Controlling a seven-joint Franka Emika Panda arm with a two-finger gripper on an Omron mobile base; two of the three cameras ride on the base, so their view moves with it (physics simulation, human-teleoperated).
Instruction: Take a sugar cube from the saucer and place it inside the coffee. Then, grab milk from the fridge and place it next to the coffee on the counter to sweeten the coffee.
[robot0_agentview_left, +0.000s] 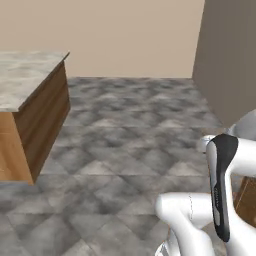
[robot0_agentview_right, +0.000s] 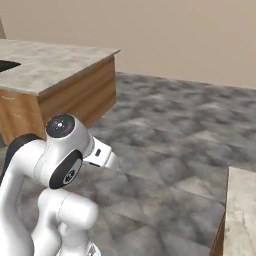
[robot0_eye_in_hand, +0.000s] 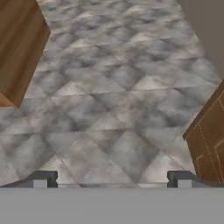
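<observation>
In the left base view, the counter (robot0_agentview_left: 27, 80) stands at the left, a marbled stone top over brown wooden sides, with 1 corner pointing toward the middle of the room. To the right of the counter spreads a grey tiled floor (robot0_agentview_left: 135, 130), and behind the counter runs a beige wall (robot0_agentview_left: 130, 35). At the far right, well apart from the counter, rises a tall flat grey-brown panel (robot0_agentview_left: 227, 55); I cannot tell whether it is the fridge. The white arm (robot0_agentview_left: 220, 200) folds up in the lower right corner, and a strip of brown wood (robot0_agentview_left: 247, 200) shows just behind it.

In the right base view, the counter (robot0_agentview_right: 55, 65) again lies at the left, its long edge running away toward the beige wall (robot0_agentview_right: 165, 35). A dark patch (robot0_agentview_right: 7, 65) sits on its top at the picture's left edge. Across the floor (robot0_agentview_right: 175, 125) from the counter, in the lower right corner, stands a second stone-topped unit (robot0_agentview_right: 242, 210). The arm (robot0_agentview_right: 55, 165) bends in front of the counter.

In the hand view, the gripper (robot0_eye_in_hand: 112, 179) looks down at the floor (robot0_eye_in_hand: 113, 96), its 2 fingertips (robot0_eye_in_hand: 43, 178) spread wide with nothing between them. The counter's wooden side (robot0_eye_in_hand: 19, 43) fills the upper left, and a wooden cabinet (robot0_eye_in_hand: 210, 135) stands opposite at the right.
</observation>
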